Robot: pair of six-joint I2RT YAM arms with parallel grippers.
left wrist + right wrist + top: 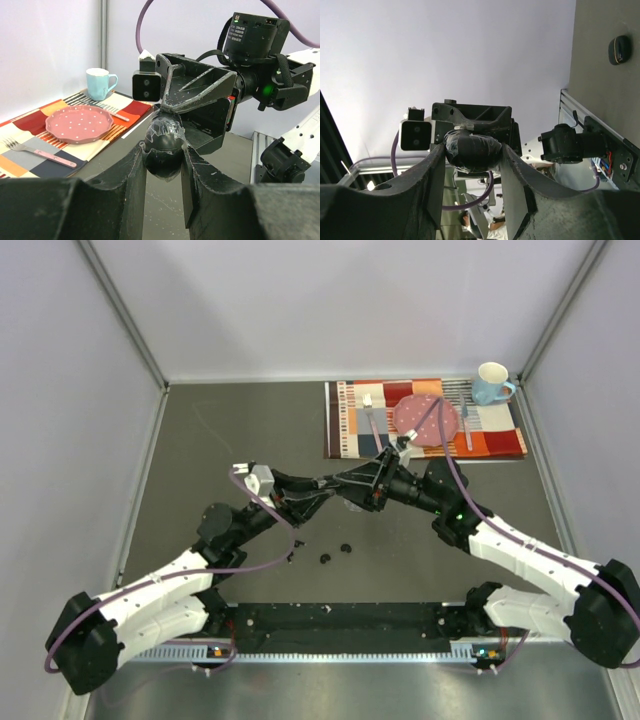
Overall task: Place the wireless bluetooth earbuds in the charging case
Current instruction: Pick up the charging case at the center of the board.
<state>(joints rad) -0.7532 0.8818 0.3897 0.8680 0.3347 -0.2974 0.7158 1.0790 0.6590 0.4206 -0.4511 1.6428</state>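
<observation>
Walls (80,390) are seen closing the desk (220,430) on the left, far and right sides, and a black rail (340,620) runs along its near edge. A striped mat (350,425) is laid in the far right corner, carrying a pink plate (425,420) with a blue cup (492,383) behind it. Bare desk is left open to the left of the mat and between the arms and the left wall.

Above mid-desk the two arms are met tip to tip. The left end effector (163,150) is closed on a rounded black case (165,137) covered in crinkled clear film, its fingers pressed to both sides. The right end effector (472,150) is clamped on the same case from the opposite side.

Four earbuds (325,558) are scattered on the desk between the raised case and the rail, apart from each other and untouched by either arm.

Only the top view shows the earbuds and the walls together; there the case is hidden between the fingers. The film on the case and a fork (40,150) on the mat are made plain by the left wrist view. A dark oval (620,49) lying on the desk is shown by the right wrist view; whether it is a bud or a case cannot be told.
</observation>
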